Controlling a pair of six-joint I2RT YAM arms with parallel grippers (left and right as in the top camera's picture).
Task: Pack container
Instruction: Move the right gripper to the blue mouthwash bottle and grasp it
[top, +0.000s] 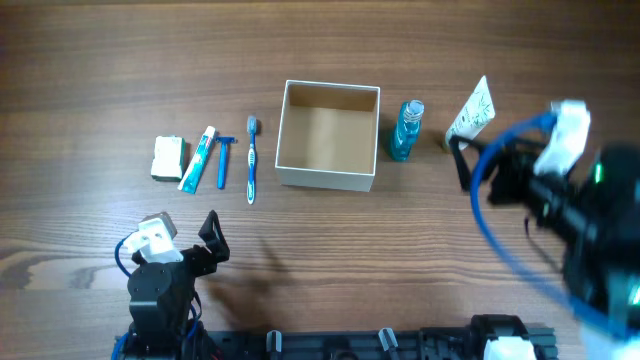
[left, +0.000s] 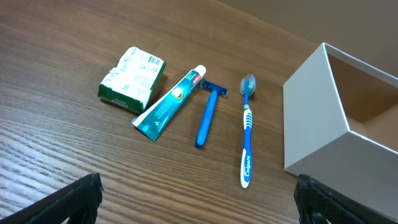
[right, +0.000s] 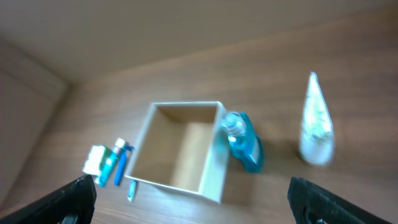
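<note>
Soft, even indoor light on a wooden table (top: 420, 270); sharpness differs greatly between the three views.

The overhead view is evenly bright and free of glare, with a thin shadow along the container (top: 328, 135) and a diffuse dark patch beside the left arm (top: 165, 275). The right arm (top: 570, 200) is smeared into streaks. The left wrist view is crisp: the wood grain and the lettering on the toothbrush (left: 247, 134) read sharply. The right wrist view is blurred throughout, with the bottle (right: 242, 142) and tube (right: 316, 121) soft-edged and the colours washed out.
</note>
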